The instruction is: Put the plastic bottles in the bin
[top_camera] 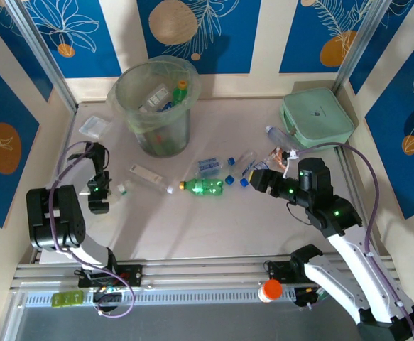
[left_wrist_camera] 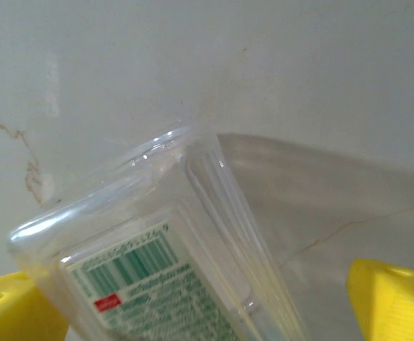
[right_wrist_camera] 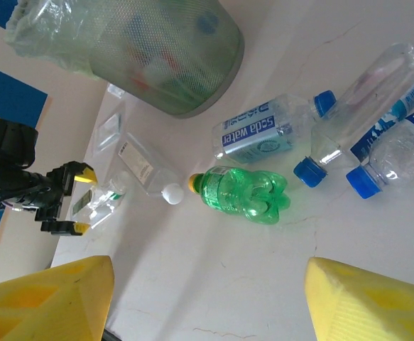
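Table [top_camera: 214, 234] with bottles [top_camera: 207, 187], bin [top_camera: 162, 135], case [top_camera: 317, 117].

A flat mint-green rounded-square case [top_camera: 317, 117] lies at the far right corner of the pale worktop [top_camera: 192, 234]. A flat clear square plastic packet [top_camera: 94, 126] lies near the far left corner. Blue wall panels printed with white leaves [top_camera: 192, 35] surround the worktop. A small round orange object [top_camera: 270, 290] sits at the near edge.
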